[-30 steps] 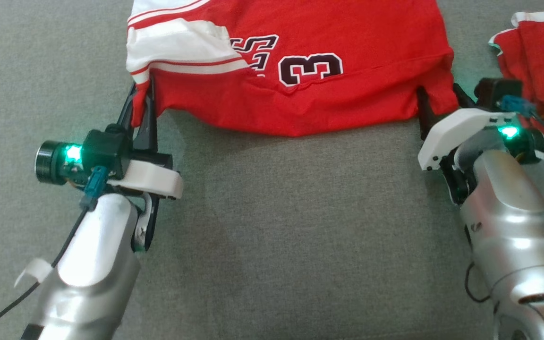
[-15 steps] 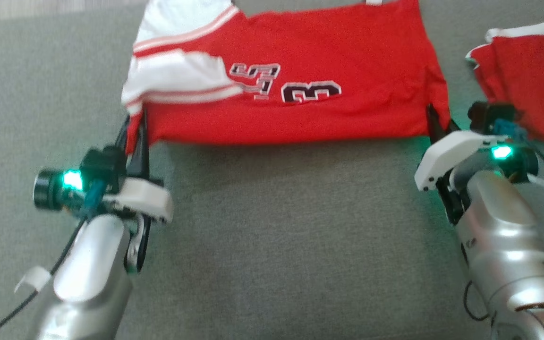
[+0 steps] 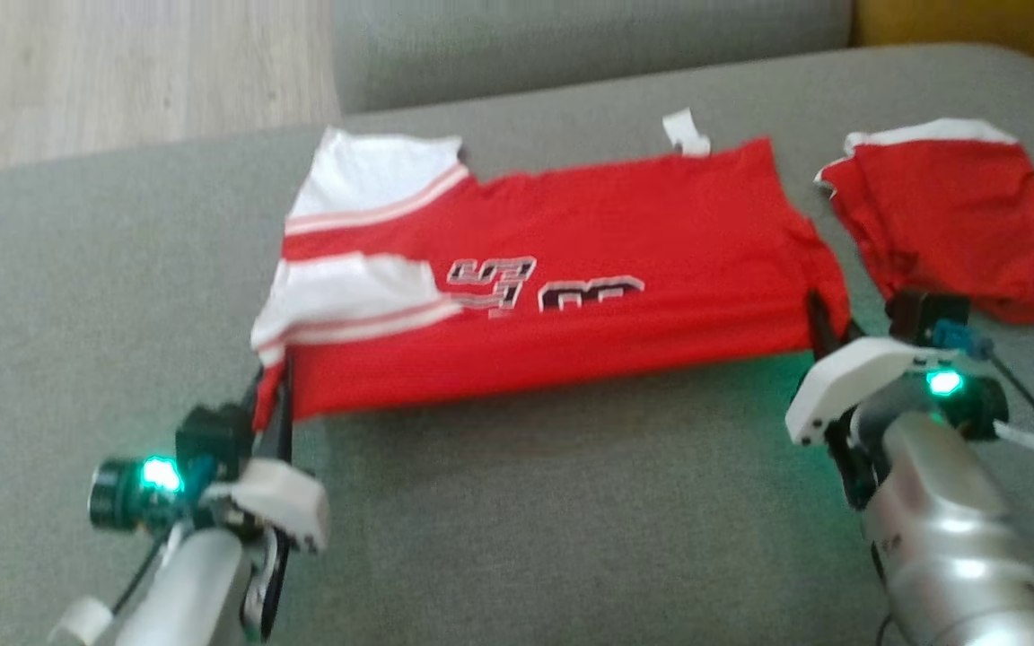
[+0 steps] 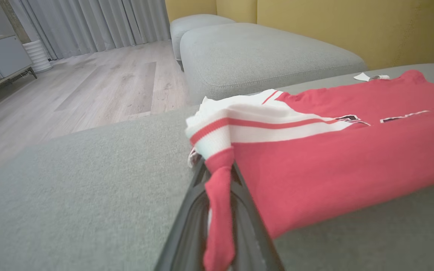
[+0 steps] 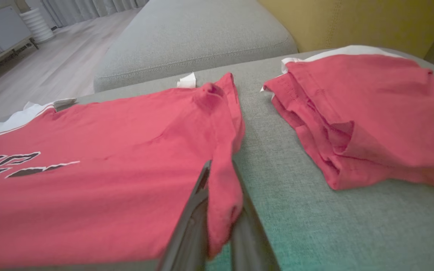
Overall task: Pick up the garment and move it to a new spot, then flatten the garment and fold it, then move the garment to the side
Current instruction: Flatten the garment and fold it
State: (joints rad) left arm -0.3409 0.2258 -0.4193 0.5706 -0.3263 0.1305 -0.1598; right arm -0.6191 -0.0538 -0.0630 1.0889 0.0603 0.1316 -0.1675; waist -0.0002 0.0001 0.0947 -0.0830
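the garment [image 3: 571, 296], a red jersey with white striped sleeves and dark numbers, lies spread across the middle of the head view on a grey cushion [image 3: 526, 538], its long side running left to right. its near edge is lifted a little off the cushion and stretched between the two grippers, with a shadow under it. the left gripper [image 3: 273, 395] sits at the lower left of the head view, its fingers pressed together on the garment's near left corner, just below the white sleeve. in the left wrist view the left gripper [image 4: 219, 177] rises from the bottom centre and a strip of red cloth hangs down between its fingers, with the garment [image 4: 333, 158] running off to the right of the frame. the right gripper [image 3: 820, 323] is at the right of the head view, pinching the garment's near right corner. in the right wrist view the right gripper [image 5: 220, 173] holds a fold of red cloth between its fingers at the bottom centre, and the garment [image 5: 89, 188] covers the left half of the frame. a small white tag [image 3: 686, 133] sticks out at the garment's far edge. a second garment [image 3: 957, 224], also red with a white edge, lies folded on the cushion at the upper right, near the first but apart from it. a wooden floor [image 3: 122, 72] shows at the upper left, and a second cushion [image 4: 262, 52] stands beyond, in front of a yellow wall [image 4: 352, 22].
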